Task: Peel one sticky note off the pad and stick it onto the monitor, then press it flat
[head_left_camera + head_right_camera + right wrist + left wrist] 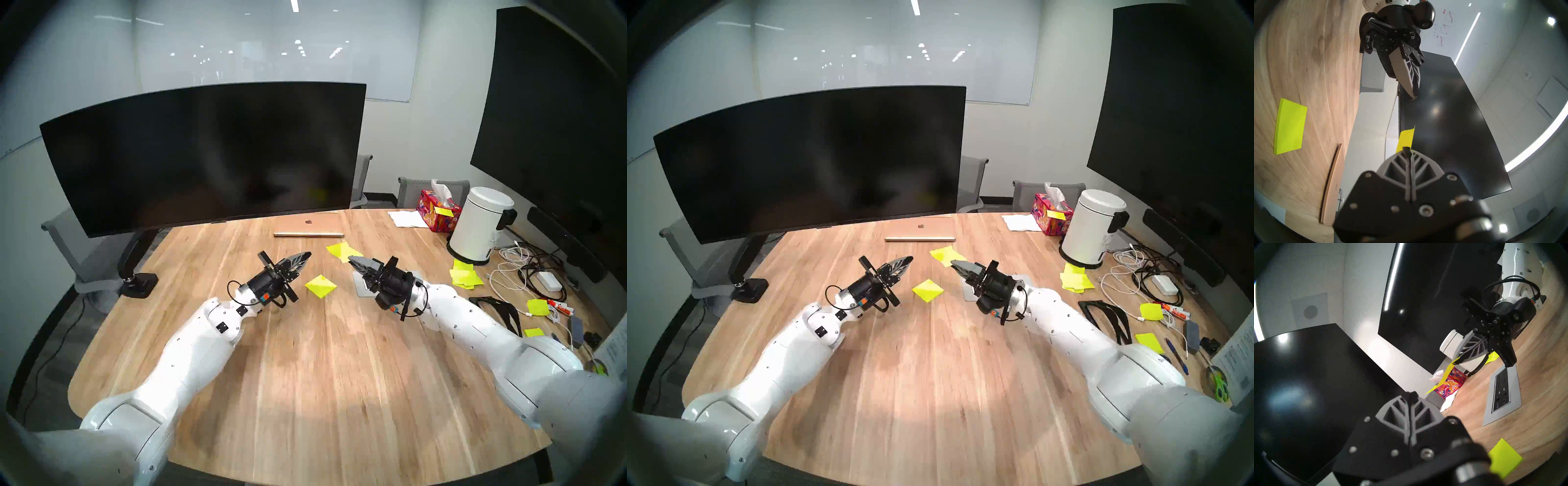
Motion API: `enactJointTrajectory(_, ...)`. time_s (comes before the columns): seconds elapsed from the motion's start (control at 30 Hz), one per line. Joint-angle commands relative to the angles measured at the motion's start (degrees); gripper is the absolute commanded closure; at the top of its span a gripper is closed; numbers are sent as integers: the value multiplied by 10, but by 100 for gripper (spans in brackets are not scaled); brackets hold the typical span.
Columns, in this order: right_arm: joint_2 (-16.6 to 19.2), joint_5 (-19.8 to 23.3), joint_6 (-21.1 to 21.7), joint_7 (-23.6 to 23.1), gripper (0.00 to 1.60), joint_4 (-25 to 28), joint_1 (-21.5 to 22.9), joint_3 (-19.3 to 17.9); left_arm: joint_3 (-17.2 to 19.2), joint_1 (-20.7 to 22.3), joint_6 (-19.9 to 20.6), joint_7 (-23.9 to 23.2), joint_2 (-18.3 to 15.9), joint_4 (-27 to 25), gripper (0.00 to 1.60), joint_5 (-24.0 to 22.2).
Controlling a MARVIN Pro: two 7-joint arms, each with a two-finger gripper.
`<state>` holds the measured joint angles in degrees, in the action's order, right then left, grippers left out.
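Wood-grain table (305,373) occupies a small meeting room with a glass wall behind. At its far-left edge, the monitor (203,156), a wide curved black screen, stands on a black arm mount clamped to the left edge; its face is bare. A larger flat black screen (559,112) hangs past the right edge.

The pad (320,286) lies flat on the worktop near the centre, between the two arms and touched by neither. The right gripper (354,260) is raised above the surface, fingers closed together and pinching the sticky note (1405,139) by one edge; the wrist view shows the sheet projecting beyond the fingertips toward the monitor, clear of the screen. The left gripper (304,255) is also raised, jaws closed on nothing, tip pointing toward the far edge.

Loose yellow sheets (465,275) lie scattered toward the right edge beside a white bin (478,224), a tissue box (437,210) and tangled cables (522,271). A closed laptop (308,228) sits at the far edge below the monitor.
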<state>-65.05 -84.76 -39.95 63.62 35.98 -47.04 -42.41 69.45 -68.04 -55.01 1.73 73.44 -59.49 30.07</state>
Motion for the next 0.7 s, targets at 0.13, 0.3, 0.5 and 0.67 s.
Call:
enactJointTrajectory(0.13, 8, 7, 9, 1, 160, 40, -6, -11, 29, -76, 0, 53, -15, -98, 0, 5)
enactJointTrajectory(0.3, 13, 10, 14, -5, 160, 56, -16, -15, 40, -100, 0, 74, -13, -133, 0, 18)
enactJointTrajectory(0.5, 24, 17, 22, -13, 160, 79, -35, -24, 59, -130, 18, 101, -4, -179, 0, 47)
enactJointTrajectory(0.67, 39, 26, 32, -27, 160, 110, -60, -35, 75, -162, 69, 121, 7, -231, 0, 86)
